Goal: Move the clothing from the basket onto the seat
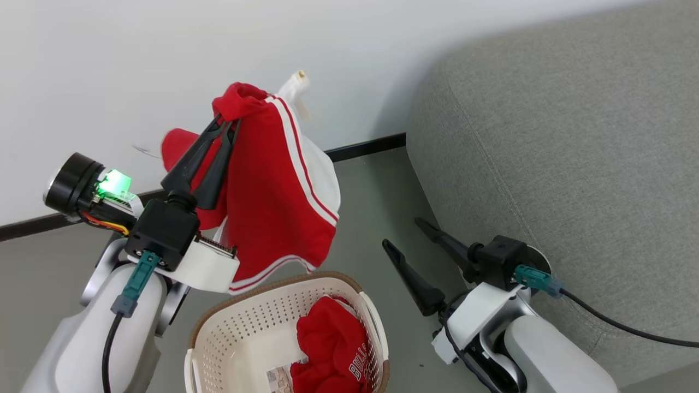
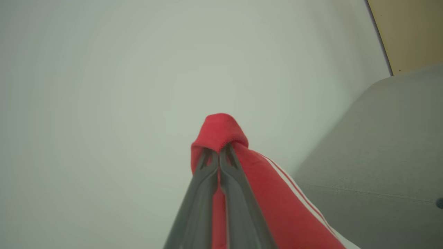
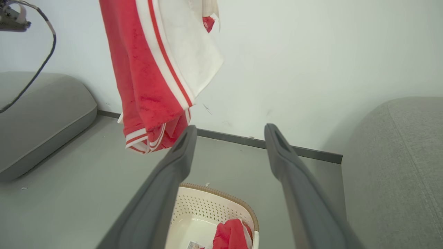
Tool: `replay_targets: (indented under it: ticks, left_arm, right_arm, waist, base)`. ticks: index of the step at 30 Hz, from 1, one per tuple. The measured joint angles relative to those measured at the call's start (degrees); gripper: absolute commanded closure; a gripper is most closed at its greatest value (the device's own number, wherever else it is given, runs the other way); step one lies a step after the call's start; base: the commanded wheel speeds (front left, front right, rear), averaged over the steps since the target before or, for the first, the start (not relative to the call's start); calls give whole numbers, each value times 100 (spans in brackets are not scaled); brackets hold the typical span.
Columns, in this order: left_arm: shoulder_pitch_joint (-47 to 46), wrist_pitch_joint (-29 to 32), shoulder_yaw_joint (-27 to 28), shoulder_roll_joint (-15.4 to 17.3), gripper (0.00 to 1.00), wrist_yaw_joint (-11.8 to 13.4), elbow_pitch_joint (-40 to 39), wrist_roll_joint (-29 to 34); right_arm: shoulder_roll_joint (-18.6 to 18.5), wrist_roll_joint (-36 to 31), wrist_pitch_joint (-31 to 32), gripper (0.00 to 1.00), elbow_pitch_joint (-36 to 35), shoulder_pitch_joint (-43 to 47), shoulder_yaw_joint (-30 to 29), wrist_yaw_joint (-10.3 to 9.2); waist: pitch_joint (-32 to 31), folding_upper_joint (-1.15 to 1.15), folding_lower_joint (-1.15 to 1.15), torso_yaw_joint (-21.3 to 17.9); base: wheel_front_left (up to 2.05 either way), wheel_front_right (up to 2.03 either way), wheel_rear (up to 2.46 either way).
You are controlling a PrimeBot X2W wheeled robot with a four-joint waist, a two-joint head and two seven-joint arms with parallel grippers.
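Note:
My left gripper (image 1: 228, 120) is shut on the top fold of a red garment with white stripe trim (image 1: 278, 207), which hangs in the air above the basket (image 1: 218, 322). The wrist view shows the closed fingertips (image 2: 218, 154) pinching the red cloth (image 2: 270, 186). A second red garment with white lettering (image 1: 333, 344) lies crumpled in the cream perforated basket (image 3: 221, 204) on the floor. My right gripper (image 1: 404, 234) stands open and empty between the basket and the grey seat (image 1: 573, 153); from its wrist, the hanging garment (image 3: 155, 76) shows at upper left.
A white wall with a dark baseboard (image 1: 366, 147) runs behind the basket. Grey floor (image 1: 377, 196) lies between basket and sofa. Another grey cushion (image 3: 38, 114) shows at the left of the right wrist view. A cable (image 1: 622, 325) trails from my right wrist.

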Motion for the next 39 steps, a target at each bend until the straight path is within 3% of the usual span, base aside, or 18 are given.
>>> replay_targets:
  ticks: [14,19,30,39]
  left_arm:
    - [8,2,-263,-218,100,-178,78,-155]
    - [14,140,-321,-253,100,-229,205,-176]
    - [15,343,-427,-403,100,-245,288,-212]
    - [13,509,-604,-528,100,-254,289,-259]
  right_arm:
    - [-134,1607,152,0,34,31,1635,0]
    - [-420,2061,282,0,-221,47,2172,-1]
    - [-594,2727,278,0,-375,65,2326,-1]
    - [-441,3310,258,0,-425,-185,2598,-1]
  waist:
    - [-717,0,0,142]
    - [-954,0,0,216]
    - [-1258,0,0,323]
    - [-1324,0,0,461]
  base:
    - [0,0,0]
    - [0,0,0]
    - [0,0,0]
    - [0,0,0]
